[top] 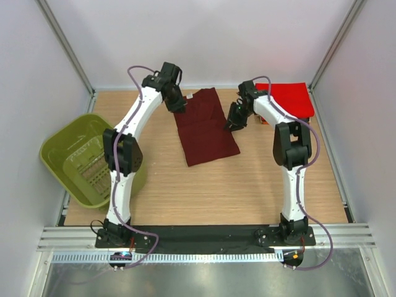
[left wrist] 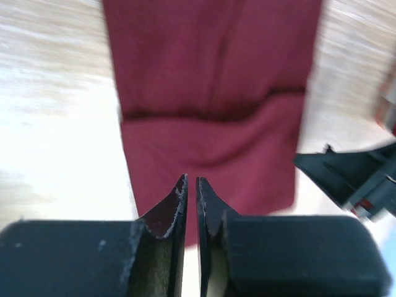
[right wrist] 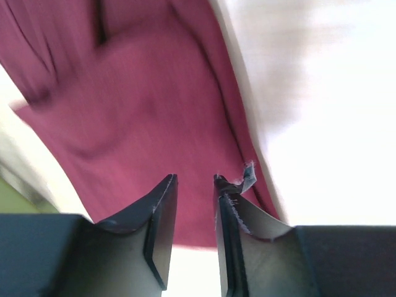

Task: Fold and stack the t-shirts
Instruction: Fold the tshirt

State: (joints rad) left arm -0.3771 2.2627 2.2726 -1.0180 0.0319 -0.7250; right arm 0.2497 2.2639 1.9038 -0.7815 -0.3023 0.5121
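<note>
Maroon shirt [top: 205,127] lies folded on the table [top: 247,185] (red shirt [top: 291,99] at the far right corner). Left gripper [top: 177,106] barely parted, right gripper [top: 232,125] spread wider; both seemingly empty, at the maroon's edges.

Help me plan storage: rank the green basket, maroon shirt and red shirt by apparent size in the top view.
1. olive-green basket, largest.
2. maroon t-shirt.
3. red t-shirt, smallest, though the right arm hides part of it, so its full extent is unsure.
</note>
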